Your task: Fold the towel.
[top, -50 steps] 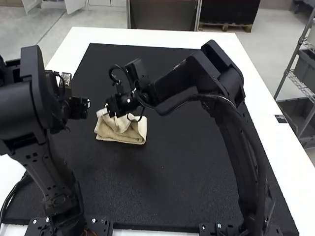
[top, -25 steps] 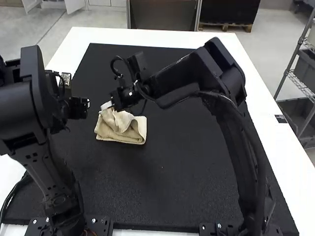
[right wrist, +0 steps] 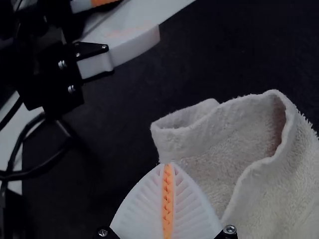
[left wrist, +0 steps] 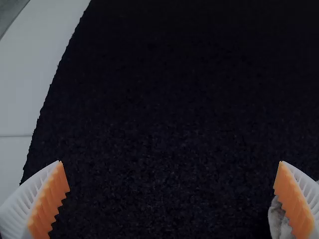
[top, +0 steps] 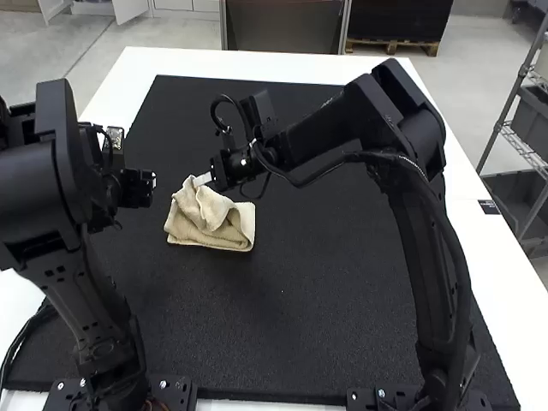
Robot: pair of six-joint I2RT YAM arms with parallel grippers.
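The white table [top: 214,62] carries a black mat [top: 342,274]. Beyond its far edge is pale grey floor [top: 184,32], and a dark block [top: 401,19] upon a wooden pallet [top: 391,45]. Beyond its right edge stands a metal rack [top: 516,86].

and here's the white table [top: 257,63], a bright border showing around a broad black mat [top: 325,282] that lies flat across its middle, one edge slightly ragged in the left wrist view. over on the high view's right border sits a small dark label [top: 488,206]. and on the mat, left of centre, there's the cream towel [top: 214,224], folded in layers, its upper part bunched into a loose, raised heap!
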